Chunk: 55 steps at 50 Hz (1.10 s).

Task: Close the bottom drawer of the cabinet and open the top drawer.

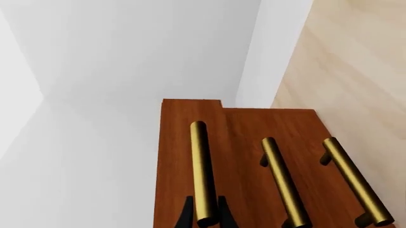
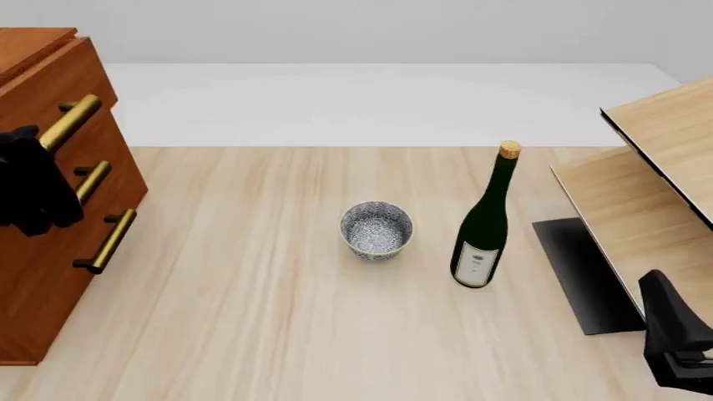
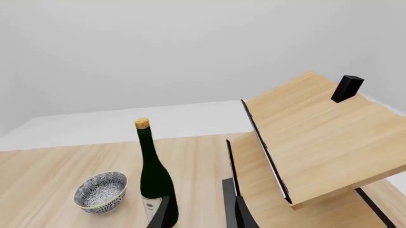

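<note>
The reddish-brown cabinet [image 2: 32, 43] stands at the table's left edge. My left gripper [image 1: 204, 216] [image 2: 39, 146] is shut on the brass bar handle [image 1: 201, 166] of the top drawer [image 2: 83, 82]. That drawer's front sits slightly proud of the two below it. The bottom drawer [image 2: 62, 292] lies flush with the middle one, its handle [image 1: 355, 185] [image 2: 108, 241] free. My right gripper [image 3: 201, 213] [image 2: 674, 334] hangs open at the near right, far from the cabinet, with nothing between its fingers.
A patterned bowl [image 2: 376, 230] and a dark green corked bottle [image 2: 487, 221] stand mid-table. A pale wooden slanted panel structure [image 2: 657, 184] and a black mat [image 2: 585, 271] occupy the right side, close to my right gripper.
</note>
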### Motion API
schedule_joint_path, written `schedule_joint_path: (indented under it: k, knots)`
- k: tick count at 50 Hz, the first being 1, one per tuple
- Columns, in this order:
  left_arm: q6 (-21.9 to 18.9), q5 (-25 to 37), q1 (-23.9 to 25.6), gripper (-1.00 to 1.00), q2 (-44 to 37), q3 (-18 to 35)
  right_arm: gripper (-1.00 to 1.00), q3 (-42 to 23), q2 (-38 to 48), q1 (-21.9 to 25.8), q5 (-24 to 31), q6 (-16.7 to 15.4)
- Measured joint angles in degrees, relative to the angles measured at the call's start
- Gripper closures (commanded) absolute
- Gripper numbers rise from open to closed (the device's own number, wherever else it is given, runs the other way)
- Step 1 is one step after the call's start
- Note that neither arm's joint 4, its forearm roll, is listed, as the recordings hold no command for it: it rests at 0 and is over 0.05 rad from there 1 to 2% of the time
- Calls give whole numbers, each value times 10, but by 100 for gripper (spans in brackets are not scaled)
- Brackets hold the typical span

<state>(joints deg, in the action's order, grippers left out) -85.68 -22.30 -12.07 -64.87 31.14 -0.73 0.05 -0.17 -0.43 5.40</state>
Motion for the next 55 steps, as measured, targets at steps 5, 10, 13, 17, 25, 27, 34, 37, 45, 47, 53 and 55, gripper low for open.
schedule_joint_path:
  k: [5,10,13,17,25,27,34,37,45,47,53,55]
  knots:
    - [-1,3,9,100,2,0,-100,0,0,0,0,1]
    - [-2,3,17,100,4,-1,-100,0,0,-1,0,1]
    - [-3,4,21,100,5,-1,-100,-1,0,-1,0,1]
    - [-4,4,26,100,6,-1,-100,-1,0,-1,0,1]
    - [-5,4,35,100,7,-2,-100,-1,0,-1,0,2]
    - [-5,4,37,100,7,-2,-100,-1,0,-1,0,2]
    - [-5,3,41,100,7,-3,-100,-1,0,-1,0,2]
    - [-5,3,42,100,7,-3,-100,-1,0,-1,0,2]
    - [-4,3,46,100,8,-3,-100,-1,0,-1,0,2]
    - [-4,3,47,100,8,-3,-100,-1,0,-2,0,2]
    - [-3,6,53,100,9,-2,-100,-1,0,-1,0,2]
    - [-3,8,54,100,9,-2,-100,-1,0,-1,0,2]
